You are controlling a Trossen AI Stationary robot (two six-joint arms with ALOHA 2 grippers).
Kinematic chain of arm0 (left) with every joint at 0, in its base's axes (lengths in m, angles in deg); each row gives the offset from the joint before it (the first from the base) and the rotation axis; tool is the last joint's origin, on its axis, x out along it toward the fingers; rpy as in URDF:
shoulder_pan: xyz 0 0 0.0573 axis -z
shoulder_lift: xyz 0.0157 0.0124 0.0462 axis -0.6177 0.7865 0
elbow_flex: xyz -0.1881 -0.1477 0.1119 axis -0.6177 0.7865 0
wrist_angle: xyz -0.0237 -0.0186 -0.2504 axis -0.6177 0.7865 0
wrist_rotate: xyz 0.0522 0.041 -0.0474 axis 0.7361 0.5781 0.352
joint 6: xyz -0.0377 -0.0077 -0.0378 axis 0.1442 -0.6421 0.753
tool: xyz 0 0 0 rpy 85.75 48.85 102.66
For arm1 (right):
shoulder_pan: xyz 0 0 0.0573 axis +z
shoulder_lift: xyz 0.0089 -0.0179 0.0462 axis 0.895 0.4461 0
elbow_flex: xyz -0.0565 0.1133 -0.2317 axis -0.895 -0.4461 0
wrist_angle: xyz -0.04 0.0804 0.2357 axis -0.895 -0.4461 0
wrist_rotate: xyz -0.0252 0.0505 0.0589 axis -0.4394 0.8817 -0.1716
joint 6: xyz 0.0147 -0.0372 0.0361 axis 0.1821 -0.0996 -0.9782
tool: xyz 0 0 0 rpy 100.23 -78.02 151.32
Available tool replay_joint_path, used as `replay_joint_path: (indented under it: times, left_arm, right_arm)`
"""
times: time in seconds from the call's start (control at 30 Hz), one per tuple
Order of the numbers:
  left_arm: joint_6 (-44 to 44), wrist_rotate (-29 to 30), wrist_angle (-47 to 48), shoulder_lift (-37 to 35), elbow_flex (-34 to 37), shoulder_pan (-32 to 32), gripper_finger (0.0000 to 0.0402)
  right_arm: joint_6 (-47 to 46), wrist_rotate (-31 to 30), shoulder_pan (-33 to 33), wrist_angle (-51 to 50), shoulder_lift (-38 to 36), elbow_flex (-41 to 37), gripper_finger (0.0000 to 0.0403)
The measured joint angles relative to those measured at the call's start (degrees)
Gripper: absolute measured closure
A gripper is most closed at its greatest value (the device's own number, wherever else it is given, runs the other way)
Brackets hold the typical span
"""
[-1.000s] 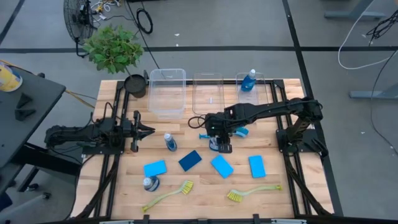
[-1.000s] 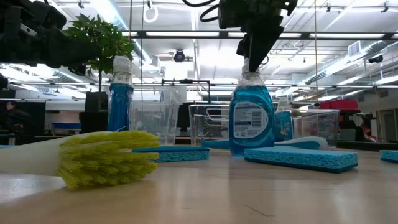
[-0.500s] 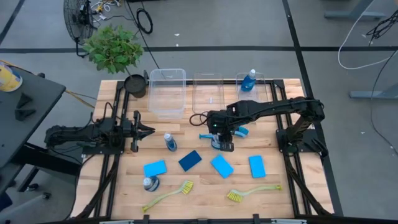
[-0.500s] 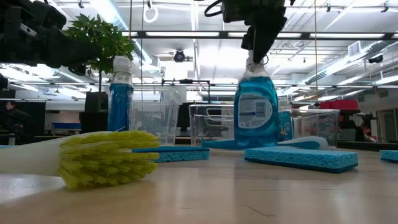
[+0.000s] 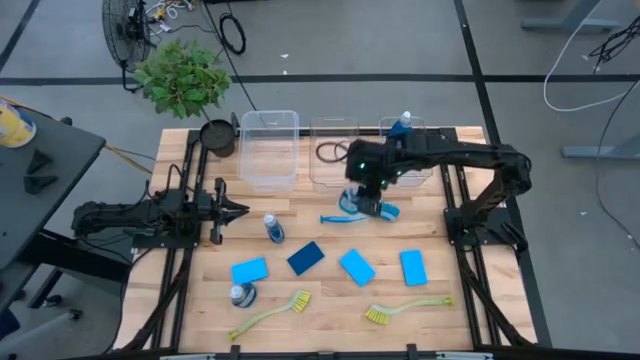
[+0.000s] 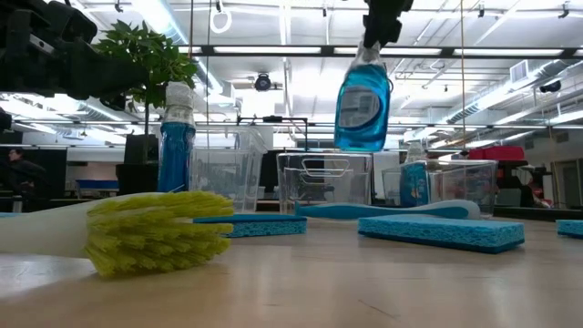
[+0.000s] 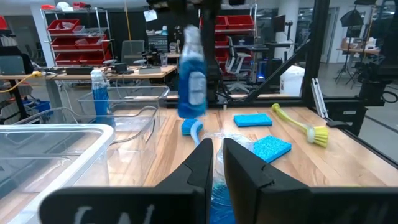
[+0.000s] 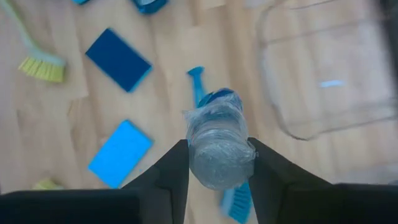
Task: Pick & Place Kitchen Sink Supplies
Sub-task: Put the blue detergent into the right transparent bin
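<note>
Right hand grips blue bottle by cap, lifted clear of counter. Step: carry. Next: lower into clear bin. Left hand waits, fingers narrow.

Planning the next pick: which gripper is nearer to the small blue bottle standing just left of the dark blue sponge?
Left. The left gripper sits just beside that small blue bottle; the right gripper hangs farther off, holding another blue bottle aloft.

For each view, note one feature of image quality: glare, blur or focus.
Low view: ceiling lights glare behind the lifted bottle; the near brush looks soft. Right wrist view: the clear bin is smeared. Left wrist view: the lifted bottle is blurred.
</note>
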Motion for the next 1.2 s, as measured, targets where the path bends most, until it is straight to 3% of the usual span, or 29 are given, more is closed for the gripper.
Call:
replay_joint_path:
  times: [0.5, 1.2]
  left_arm:
    - [0.0, 0.0, 0.0, 0.0, 0.0, 0.0, 0.0358]
    - [0.0, 0.0, 0.0, 0.0, 0.0, 0.0, 0.0358]
  right_arm:
    - [2.1, -4.1, -15.6, -6.5, -7.2, 1.2, 0.0277]
    - [22.1, -4.2, -37.9, -13.0, -9.4, 1.2, 0.0278]
